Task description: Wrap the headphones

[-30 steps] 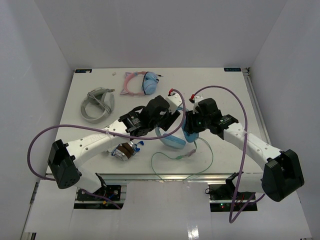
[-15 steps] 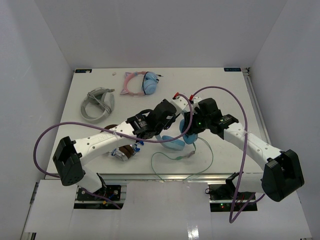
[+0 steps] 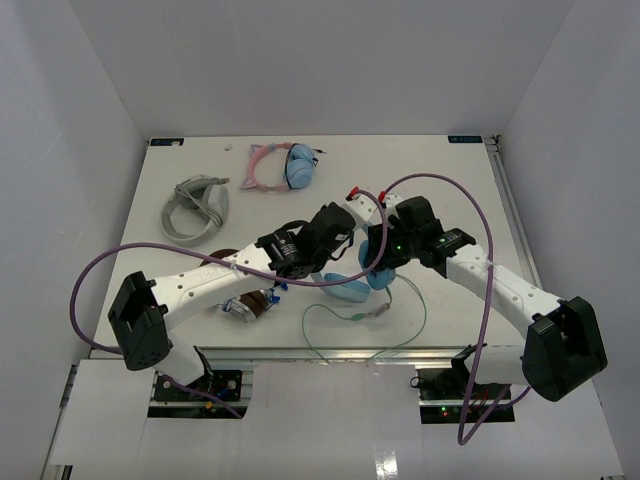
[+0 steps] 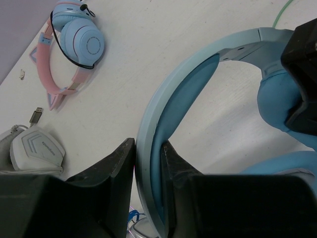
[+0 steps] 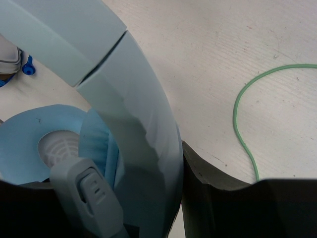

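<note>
The light blue headphones (image 3: 350, 290) are held above the middle of the table between both grippers. My left gripper (image 3: 335, 255) is closing on the headband (image 4: 198, 64), which runs up between its two black fingers (image 4: 119, 158). My right gripper (image 3: 382, 262) is shut on the headband's other end (image 5: 133, 89), just above a blue earcup (image 5: 29, 139); one finger (image 5: 208, 173) presses the band and the other is hidden behind it. The thin pale green cable (image 3: 306, 325) loops loose on the table toward the near edge and also shows in the right wrist view (image 5: 237, 114).
A pink cat-ear pair with a blue earcup (image 3: 280, 168) lies at the back, also in the left wrist view (image 4: 69, 49). A grey pair (image 3: 195, 205) lies at the back left. A small brown and silver object (image 3: 250, 305) sits under the left arm. White walls enclose the table.
</note>
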